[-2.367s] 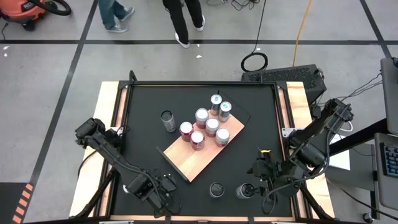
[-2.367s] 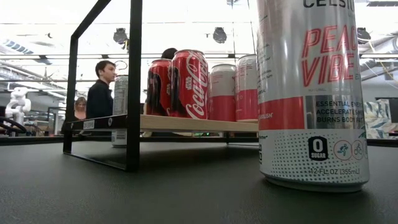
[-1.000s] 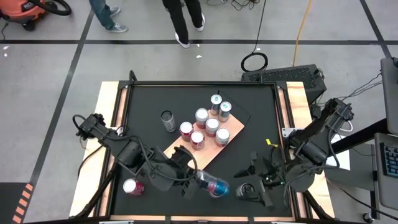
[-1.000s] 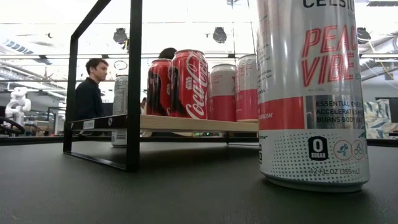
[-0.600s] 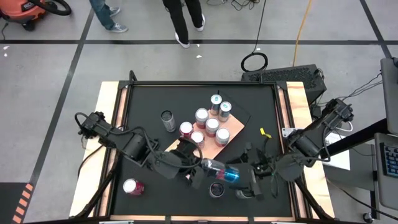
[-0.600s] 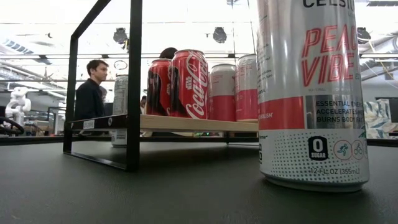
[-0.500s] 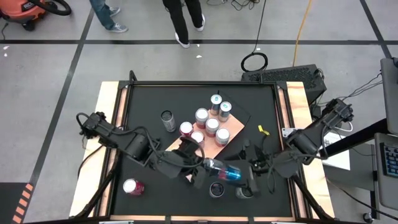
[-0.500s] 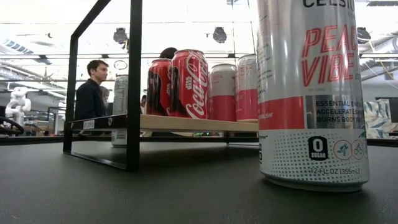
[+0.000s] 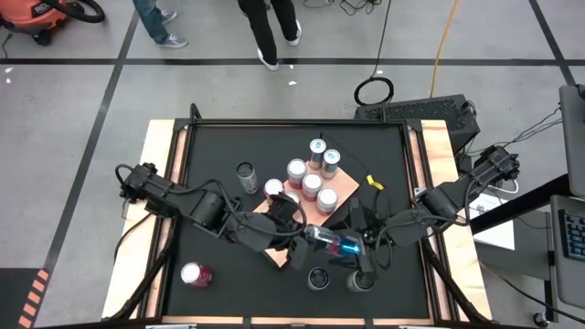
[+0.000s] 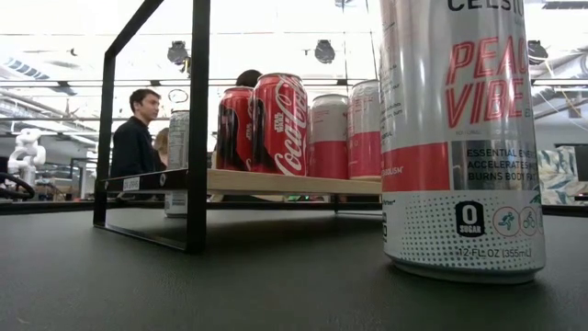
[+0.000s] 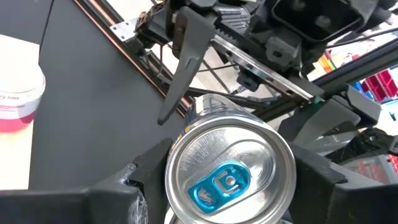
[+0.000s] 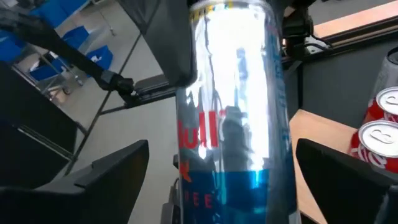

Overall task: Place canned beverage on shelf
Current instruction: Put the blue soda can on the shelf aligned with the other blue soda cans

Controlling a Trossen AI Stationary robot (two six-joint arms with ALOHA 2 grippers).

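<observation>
My left gripper (image 9: 311, 239) is shut on a slim silver-and-blue can (image 9: 334, 243), which lies level above the black table just off the shelf's near right edge. My right gripper (image 9: 358, 245) is open. Its fingers (image 12: 118, 168) stand apart on either side of the can's blue bottom half (image 12: 233, 180) without touching it. The shelf (image 9: 306, 217) is a light-brown board that carries several upright cans (image 9: 311, 185). In the low view the shelf (image 10: 276, 181) rests on a black frame. My left gripper pinches the can's sides just below its top rim (image 11: 177, 168) between its two fingers (image 11: 140, 183). The fingers come level from the table's left and lie along the can. The can is lifted clear, on its side, with its tab end (image 11: 224, 180) toward my wrist.
One can (image 9: 248, 175) stands on the table left of the shelf. Two cans (image 9: 318, 279) (image 9: 358, 281) stand near the table's near edge under the grippers, and the low view shows one of them large (image 10: 459, 138). A red can (image 9: 194, 274) sits at the near left. People walk beyond the far edge.
My left gripper has carried the can toward the table's right and far edges, keeping it level and clear of the table. My right gripper has moved left and toward the far edge, up to the can, and its open fingers now stand on either side of the can's blue end.
</observation>
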